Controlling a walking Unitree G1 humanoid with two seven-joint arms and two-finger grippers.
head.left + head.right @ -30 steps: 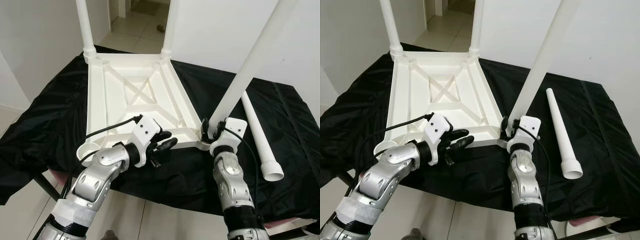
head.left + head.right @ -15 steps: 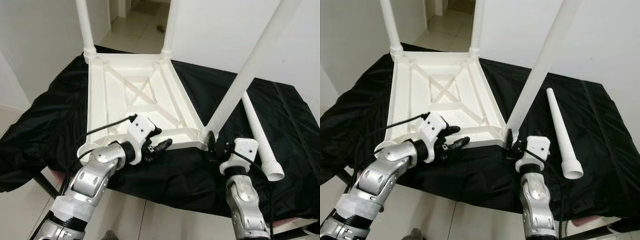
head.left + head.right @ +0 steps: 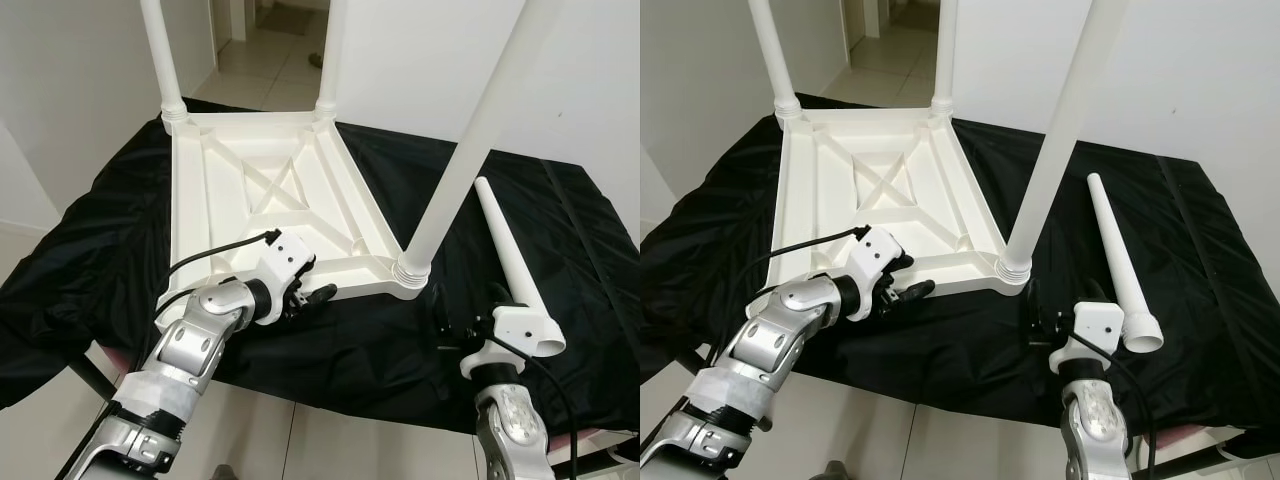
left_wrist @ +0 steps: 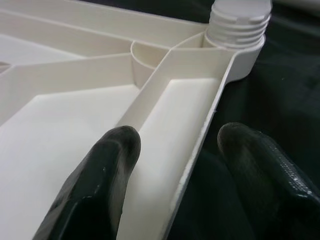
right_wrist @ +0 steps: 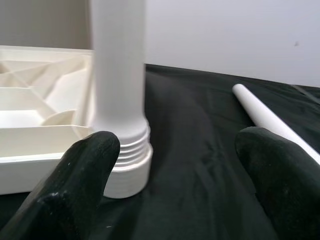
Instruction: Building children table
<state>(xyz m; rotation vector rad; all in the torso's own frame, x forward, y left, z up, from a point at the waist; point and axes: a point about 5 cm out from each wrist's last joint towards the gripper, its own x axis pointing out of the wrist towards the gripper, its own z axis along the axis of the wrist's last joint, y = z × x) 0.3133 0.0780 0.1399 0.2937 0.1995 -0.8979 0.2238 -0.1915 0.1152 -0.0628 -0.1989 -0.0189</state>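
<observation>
Progress, I judge, is three of four: three white plastic legs stand in the upturned white tabletop (image 3: 260, 190); the fourth leg (image 3: 512, 268) lies loose on black cloth (image 3: 90, 260). My left gripper (image 4: 172, 165) straddles its rim, parted; right gripper (image 5: 172, 165) parted, empty.

A black cloth (image 3: 90, 270) lies wrinkled in front of me, draped over its near edge. Pale tiled floor (image 3: 255, 75) stretches far left, white wall (image 3: 600, 90) far right.
</observation>
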